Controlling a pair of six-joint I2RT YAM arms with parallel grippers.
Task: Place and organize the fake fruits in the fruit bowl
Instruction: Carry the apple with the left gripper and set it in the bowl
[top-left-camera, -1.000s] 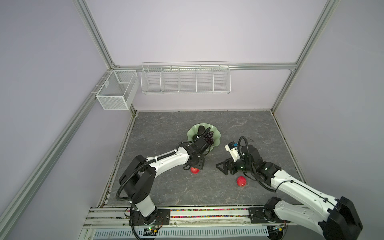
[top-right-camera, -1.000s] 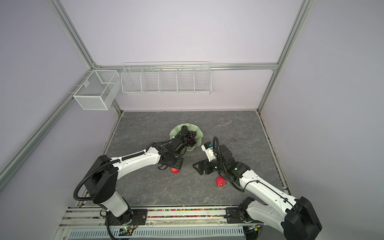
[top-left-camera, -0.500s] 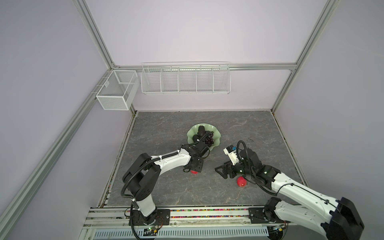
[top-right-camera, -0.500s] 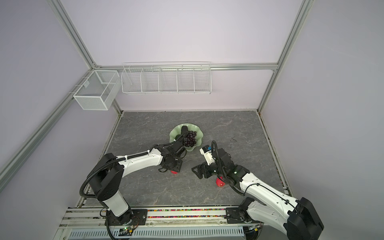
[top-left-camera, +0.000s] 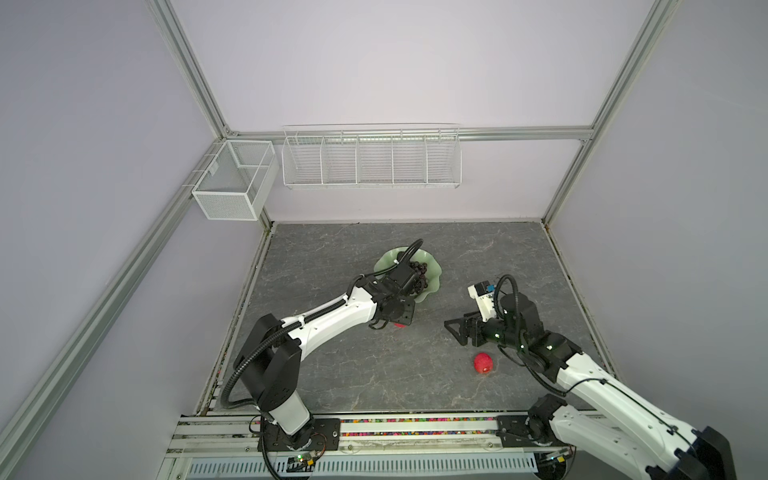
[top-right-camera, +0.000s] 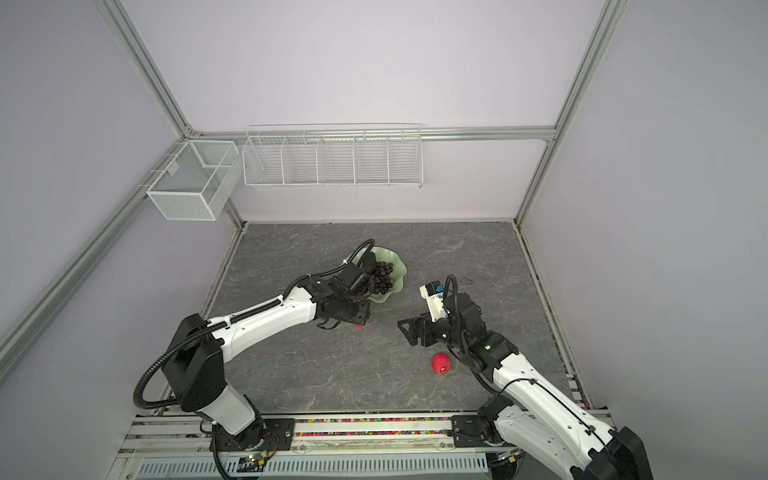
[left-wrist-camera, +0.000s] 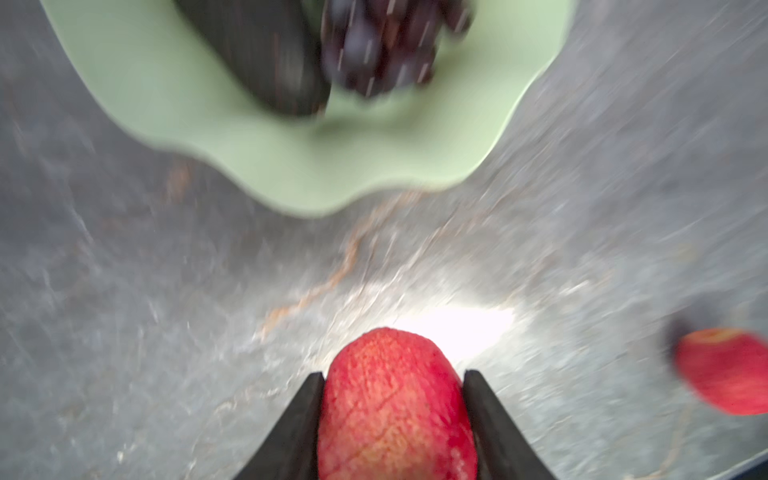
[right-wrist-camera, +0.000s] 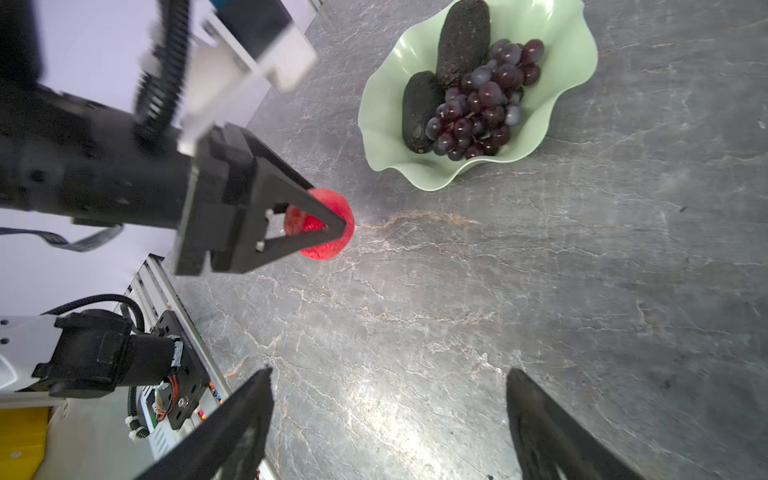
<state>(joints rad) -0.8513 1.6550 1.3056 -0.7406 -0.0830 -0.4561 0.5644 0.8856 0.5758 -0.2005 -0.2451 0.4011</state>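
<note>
Your left arm (top-left-camera: 328, 322) stretches out low from its base toward the middle of the desk (top-left-camera: 374, 374), wrist tipped downward. Its left claw (left-wrist-camera: 394, 376) is down close to the surface, and both black fingers press against the sides of a red apple (left-wrist-camera: 395, 419). Your right arm (top-left-camera: 602, 390) reaches in from the right side with its wrist turned toward the left arm, and the right claw (right-wrist-camera: 390, 370) hangs above the desk with its jaws spread wide and nothing between them.
</note>
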